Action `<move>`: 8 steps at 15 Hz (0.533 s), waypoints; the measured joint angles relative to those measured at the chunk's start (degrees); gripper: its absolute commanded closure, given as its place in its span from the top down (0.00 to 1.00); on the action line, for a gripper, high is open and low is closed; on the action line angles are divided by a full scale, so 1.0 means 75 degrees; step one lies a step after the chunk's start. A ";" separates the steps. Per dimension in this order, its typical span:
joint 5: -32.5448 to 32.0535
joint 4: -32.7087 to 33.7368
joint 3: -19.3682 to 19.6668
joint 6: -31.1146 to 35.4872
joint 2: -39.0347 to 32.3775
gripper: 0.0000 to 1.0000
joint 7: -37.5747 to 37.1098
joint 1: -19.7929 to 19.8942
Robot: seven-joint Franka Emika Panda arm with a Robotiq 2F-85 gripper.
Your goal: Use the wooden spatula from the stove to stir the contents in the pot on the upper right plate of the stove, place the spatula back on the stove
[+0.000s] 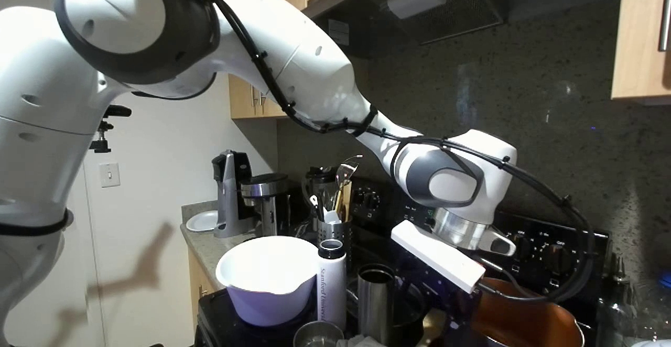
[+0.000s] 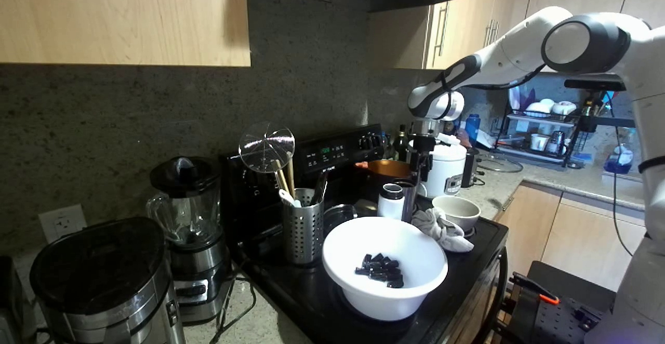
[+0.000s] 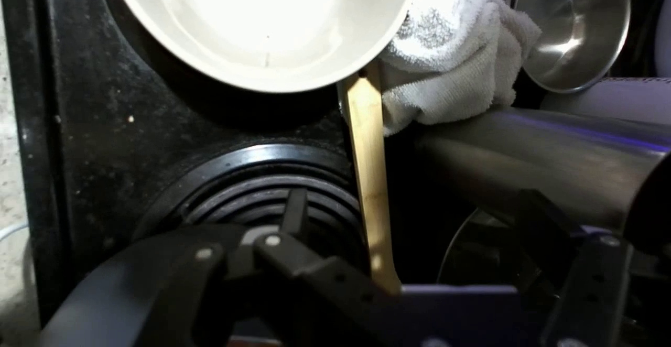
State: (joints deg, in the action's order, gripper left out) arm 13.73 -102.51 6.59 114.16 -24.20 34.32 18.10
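- Gripper (image 3: 418, 208), black, one: fingers (image 3: 296, 209) spread well apart, hanging over the stove (image 3: 89, 142).
- Wooden spatula (image 3: 371, 179), light brown, one: lying on the stove just beside a coil burner (image 3: 278, 192); its length shows between the spread fingers in the wrist view — one end hidden behind the gripper.
- Pot (image 2: 389, 168), copper-orange: at the rear of the stove, near the knobbed back panel (image 2: 335, 151); seen in both exterior views, contents not legible.
- Pale bowl (image 3: 262, 72): overlapping the spatula's upper end in the wrist view.
- Towel (image 3: 451, 74), white, crumpled: just beside the spatula and the pale bowl.
- Steel tumbler (image 1: 375, 302): upright, near a white bottle (image 1: 332, 289) with black top and lettering.
- Steel cup (image 3: 574, 27), small: beside the towel.
- Big white bowl (image 2: 384, 305): on the stove, holding black pieces (image 2: 383, 270) — a small heap.
- Utensil holder (image 2: 304, 235), perforated steel: upright, just beside the big white bowl, tools standing in it.
- Blender (image 2: 189, 209) and coffee maker (image 2: 104, 276): to one side of the stove, near each other.
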 measured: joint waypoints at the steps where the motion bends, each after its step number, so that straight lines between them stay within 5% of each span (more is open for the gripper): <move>1: -0.0026 -0.0018 0.0000 0.0000 0.0097 1.00 0.0000 -0.0004; 8: -0.0055 -0.0537 0.0123 -0.0031 0.0899 1.00 0.0020 0.0065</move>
State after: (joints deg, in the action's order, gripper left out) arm 13.31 -106.54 7.51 113.92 -17.46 34.48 18.59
